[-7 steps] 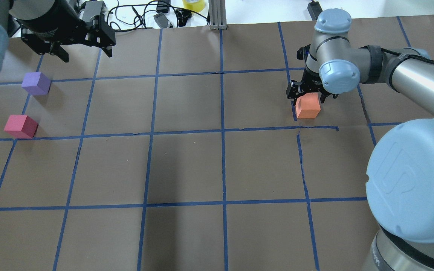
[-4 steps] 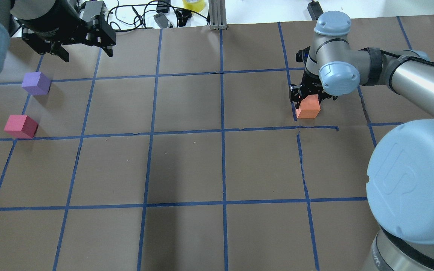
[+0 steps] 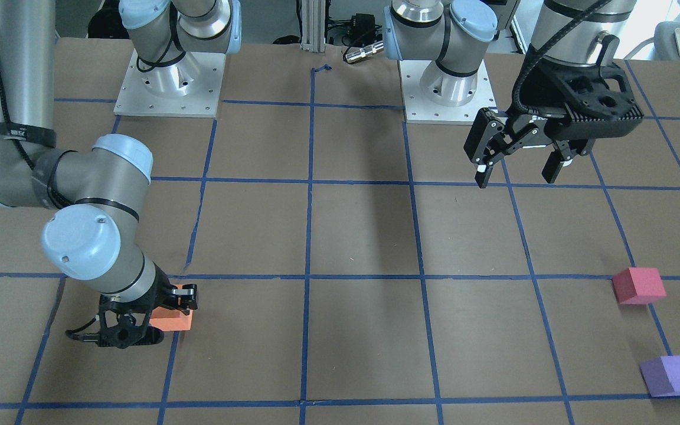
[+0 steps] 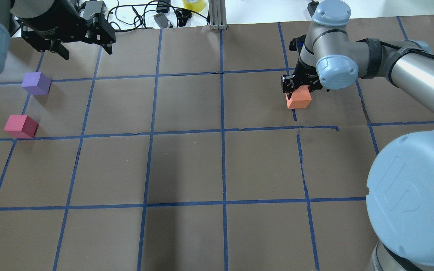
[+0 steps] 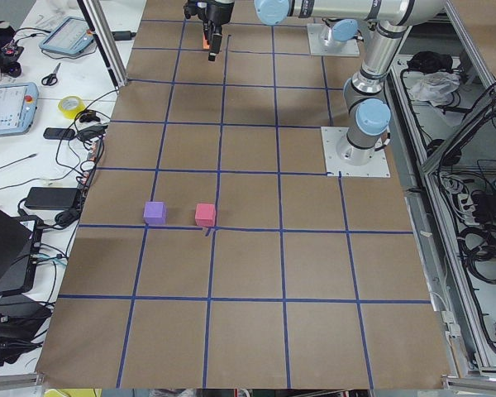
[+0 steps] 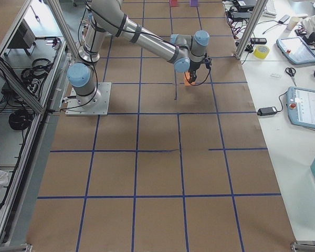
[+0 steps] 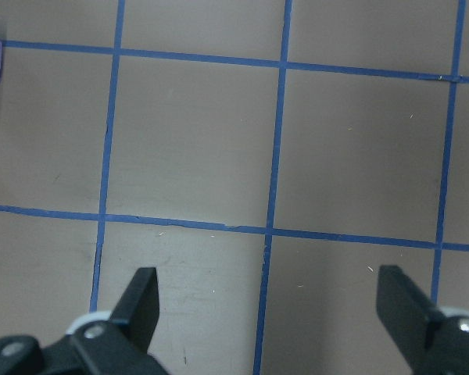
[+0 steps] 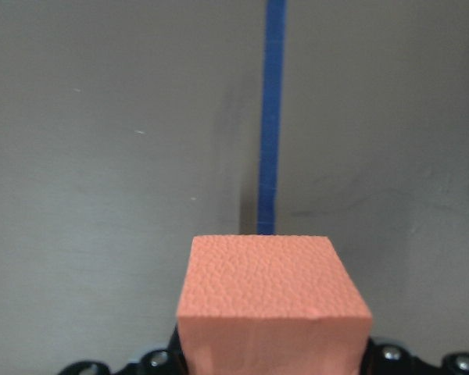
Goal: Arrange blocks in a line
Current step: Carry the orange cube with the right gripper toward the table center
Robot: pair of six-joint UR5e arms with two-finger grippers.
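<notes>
Nearest the robot, on the left side of the brown paper worktop (image 4: 187, 169), the crimson block (image 4: 20, 126) sat at a crossing of the blue tape lines (image 4: 223, 165) that marked the surface into squares. A little farther out, across on the right side and well apart from the other two, the orange block (image 4: 298, 99) was pinched in the right gripper (image 4: 300, 90), whose black fingers (image 4: 285, 84) pressed against its opposite faces from above. The block was over one of the lengthwise blue lines, and in the right wrist view that line ran straight away from its far edge. Whether it rested on the worktop or was held slightly off it could not be told. Farther still, back on the left, the purple block (image 4: 36, 83) stood beside the same lengthwise line as the crimson one, near it but not touching. Nearer the robot than the purple block, the left gripper (image 4: 87, 54) hung above the worktop with its fingers (image 7: 141, 301) spread wide and only bare paper showing between them. Past the far edge lay black cables (image 4: 134, 17) and a yellow tape roll (image 4: 193, 3).
</notes>
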